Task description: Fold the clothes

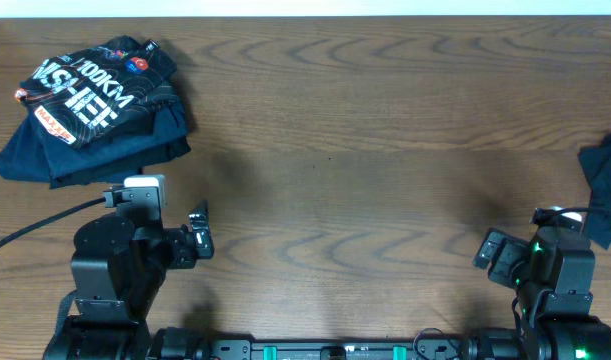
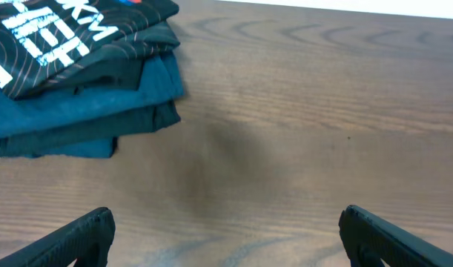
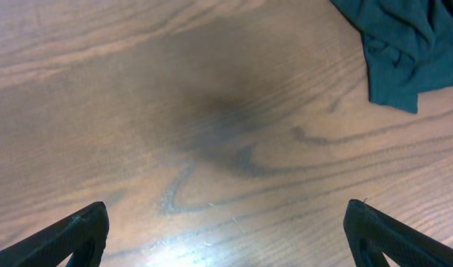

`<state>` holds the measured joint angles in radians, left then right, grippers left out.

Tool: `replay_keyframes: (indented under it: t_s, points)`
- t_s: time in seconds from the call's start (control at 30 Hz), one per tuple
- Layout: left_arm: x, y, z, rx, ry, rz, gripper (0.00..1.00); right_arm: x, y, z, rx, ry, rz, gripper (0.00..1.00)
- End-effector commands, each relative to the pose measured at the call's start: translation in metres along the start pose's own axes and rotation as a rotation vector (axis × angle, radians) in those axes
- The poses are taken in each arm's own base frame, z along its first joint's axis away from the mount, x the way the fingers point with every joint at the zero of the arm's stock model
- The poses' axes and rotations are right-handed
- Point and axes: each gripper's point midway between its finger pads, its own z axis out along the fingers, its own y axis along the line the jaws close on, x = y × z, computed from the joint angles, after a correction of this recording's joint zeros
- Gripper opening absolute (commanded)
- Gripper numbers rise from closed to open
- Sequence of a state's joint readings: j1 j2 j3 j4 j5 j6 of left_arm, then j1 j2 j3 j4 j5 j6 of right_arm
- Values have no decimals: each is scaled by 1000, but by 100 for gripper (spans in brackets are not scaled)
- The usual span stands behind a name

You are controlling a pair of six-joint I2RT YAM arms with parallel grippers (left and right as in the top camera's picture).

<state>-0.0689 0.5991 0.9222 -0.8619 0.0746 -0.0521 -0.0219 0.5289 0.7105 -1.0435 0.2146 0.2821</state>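
The clothes lie in two places. A folded stack (image 1: pixel 90 125) sits at the table's far left, topped by a black T-shirt (image 1: pixel 85 90) with white lettering, over dark blue garments (image 2: pixel 78 111). The T-shirt (image 2: pixel 55 37) fills the left wrist view's top left corner. A loose crumpled dark teal garment (image 1: pixel 607 190) lies at the right edge; it is the garment (image 3: pixel 408 44) at the top right of the right wrist view. My left gripper (image 1: pixel 203 232) (image 2: pixel 226 237) is open over bare wood, below and right of the stack. My right gripper (image 1: pixel 487 250) (image 3: pixel 226 233) is open and empty, left of the loose garment.
The wooden table (image 1: pixel 365 150) spreads between the two arms. A black cable (image 1: pixel 35 225) runs from the left arm off the left edge. The arm bases stand along the near edge.
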Motion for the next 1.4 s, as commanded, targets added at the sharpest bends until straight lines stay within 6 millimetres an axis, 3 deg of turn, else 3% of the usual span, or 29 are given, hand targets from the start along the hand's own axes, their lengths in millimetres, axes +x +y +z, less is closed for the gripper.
replay_keyframes:
  t_s: [0.0,0.37,0.47,0.57,0.97,1.1,1.37]
  points:
    - [4,3,0,-12,12,-8,98,4,-2,1,12,10,7,99]
    - [5,3,0,-13,18,-8,98,3,-7,-9,13,-49,-6,99]
    - [5,3,0,-13,18,-8,98,-10,-1,-15,-34,-171,-32,99]
    - [5,3,0,-13,18,-8,98,-22,17,-15,-135,-324,-137,99]
    - [5,3,0,-13,18,-8,98,-48,56,14,-328,-797,-140,99]
    - [5,3,0,-13,18,-8,98,-28,62,41,-347,-737,-156,99]
    - [5,3,0,-13,18,-8,98,-27,63,41,-357,-735,-150,99]
